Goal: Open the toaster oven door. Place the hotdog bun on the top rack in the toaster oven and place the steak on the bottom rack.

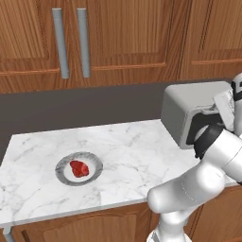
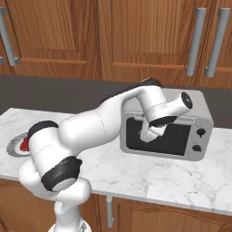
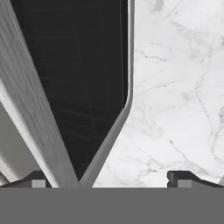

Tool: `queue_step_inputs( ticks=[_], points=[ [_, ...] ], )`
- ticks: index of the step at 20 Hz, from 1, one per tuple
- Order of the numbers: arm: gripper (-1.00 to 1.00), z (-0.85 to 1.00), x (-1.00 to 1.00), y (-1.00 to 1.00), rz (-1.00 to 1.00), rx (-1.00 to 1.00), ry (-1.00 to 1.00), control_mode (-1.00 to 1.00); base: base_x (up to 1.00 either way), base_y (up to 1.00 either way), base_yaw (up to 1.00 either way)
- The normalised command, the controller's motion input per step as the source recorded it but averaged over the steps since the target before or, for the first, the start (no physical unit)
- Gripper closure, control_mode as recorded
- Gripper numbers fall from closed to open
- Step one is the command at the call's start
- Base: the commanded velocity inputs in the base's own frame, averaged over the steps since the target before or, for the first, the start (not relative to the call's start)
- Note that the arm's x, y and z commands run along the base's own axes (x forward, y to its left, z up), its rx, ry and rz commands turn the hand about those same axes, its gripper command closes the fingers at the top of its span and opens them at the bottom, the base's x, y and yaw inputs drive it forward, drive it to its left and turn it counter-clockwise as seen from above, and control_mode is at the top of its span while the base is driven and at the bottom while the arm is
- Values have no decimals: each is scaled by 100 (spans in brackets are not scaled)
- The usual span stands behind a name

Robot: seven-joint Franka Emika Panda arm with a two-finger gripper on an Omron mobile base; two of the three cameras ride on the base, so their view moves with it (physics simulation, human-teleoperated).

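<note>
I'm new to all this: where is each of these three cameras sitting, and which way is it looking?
Left base view: behind the arm to its left, looking forward and down at the counter, the steak on a plate and the toaster oven; the arm rises at lower right.
Right base view: behind the arm to its right, facing the toaster oven door; the arm rises from lower left.
Hand view: on the hand, looking along the open gripper at the door's glass.
Both base views share oven, counter, plate.

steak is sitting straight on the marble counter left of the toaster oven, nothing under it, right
Not quite. The steak is on a small grey plate, not bare on the marble counter; the left base view shows it. It does lie left of the toaster oven.
</note>
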Motion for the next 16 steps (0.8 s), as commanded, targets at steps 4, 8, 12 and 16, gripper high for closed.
queue_step_inputs(
  ticks=[4, 8, 12, 16],
  points=[
    [-100, -29, -35, 0, -4, 2, 0, -100, 0, 0, 0],
    [-100, -33, -35, 1, -5, 0, 0, -100, 0, 0, 0],
    [-100, -28, -38, 2, -4, 2, -2, -100, 0, 0, 0],
    [-100, -22, -44, 0, -4, 3, -3, -100, 0, 0, 0]
  ],
)
